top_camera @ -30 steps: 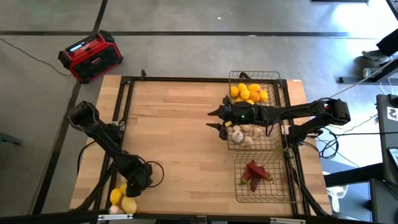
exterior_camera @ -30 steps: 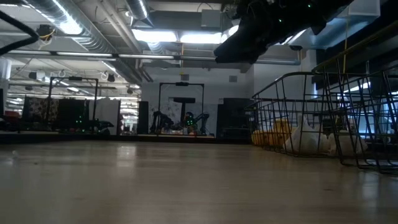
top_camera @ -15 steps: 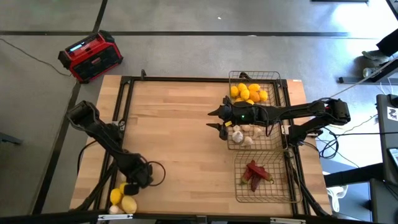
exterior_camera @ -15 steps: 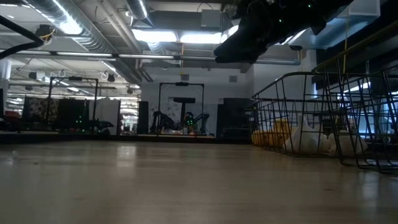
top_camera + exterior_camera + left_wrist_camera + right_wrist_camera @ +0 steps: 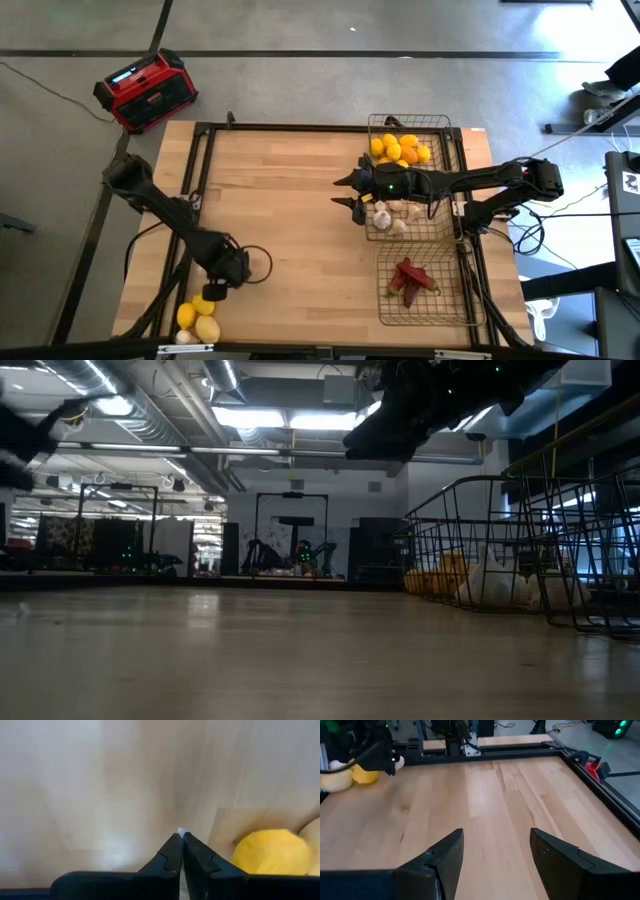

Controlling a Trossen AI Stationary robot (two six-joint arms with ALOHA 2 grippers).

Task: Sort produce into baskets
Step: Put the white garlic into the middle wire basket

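Two lemons [image 5: 198, 317], a potato and a garlic bulb [image 5: 183, 338] lie on the table at the near left corner. My left gripper [image 5: 212, 288] hangs just beside them on the far side, shut on a tiny white piece [image 5: 181, 831]; one lemon [image 5: 272, 852] lies right next to its fingers. My right gripper [image 5: 342, 193] is open and empty in the air at the left rim of the middle basket [image 5: 440, 235], which holds garlic [image 5: 392, 213]. The far basket [image 5: 410, 118] holds lemons [image 5: 400, 150]. The near basket [image 5: 440, 320] holds chili peppers [image 5: 410, 278]. My left gripper pinches a tiny white piece [image 5: 181, 831] between the very ends of its two shut fingers [image 5: 172, 851]. The fingers point down at the table. Only a speck shows past the tips, so whether it is part of a garlic bulb cannot be told.
A red-and-black radio [image 5: 147, 92] stands on the floor beyond the far left corner. Black frame rails [image 5: 300, 127] run round the table. Bare wood [image 5: 290, 220] lies between the near-left produce and the baskets along the right side.
My left gripper has drawn back from the produce pile toward the far edge, rising, and a lemon it covered now shows. My right arm has kept still.
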